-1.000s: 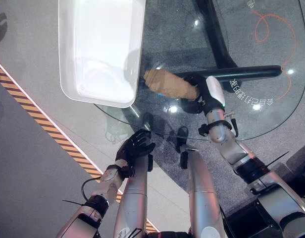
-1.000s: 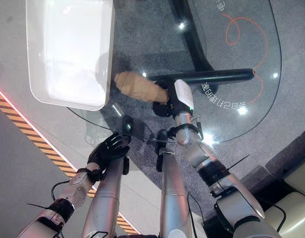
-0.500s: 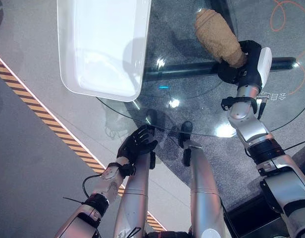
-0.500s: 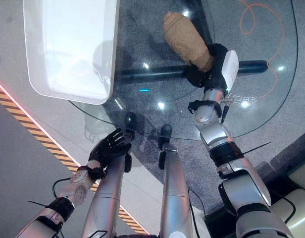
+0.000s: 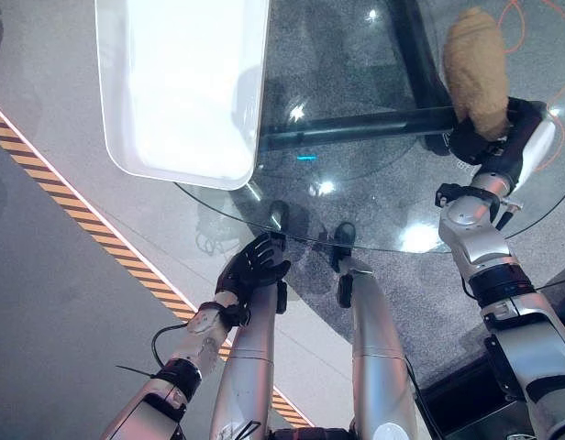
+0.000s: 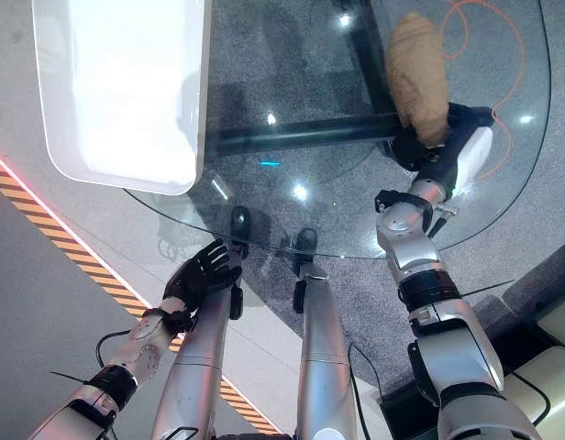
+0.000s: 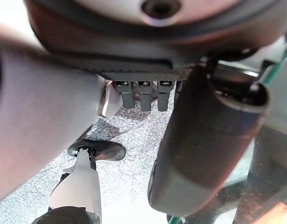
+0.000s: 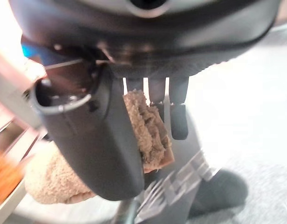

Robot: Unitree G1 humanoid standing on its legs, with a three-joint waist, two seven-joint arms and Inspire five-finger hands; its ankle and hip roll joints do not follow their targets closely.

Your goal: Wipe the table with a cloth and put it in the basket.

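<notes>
Seen from the robot's head looking down, the left hand (image 5: 255,268) hangs nearest, low beside the near rim of the round glass table (image 5: 374,215), its dark fingers loosely curled and holding nothing; its own wrist view shows the fingers (image 7: 140,95) bent above speckled grey floor. A little farther out and to the right, the right arm reaches over the glass, and the right hand (image 6: 440,147) moves above the tabletop near the right side, its thumb and fingers clamped on one end of a tan cloth (image 6: 416,75). The cloth is bunched into a thick roll that stretches away from the hand across the glass. In the right wrist view the thumb presses the cloth (image 8: 148,135) against the fingers. Through the glass, the table's dark crossbar (image 5: 356,126) runs from left to right below the surface. Farthest on the left, a white rectangular basket (image 5: 241,137) sits on the table, overhanging its left edge, well apart from the cloth. An orange line (image 6: 503,55) curls on the glass inside the table's right rim.
</notes>
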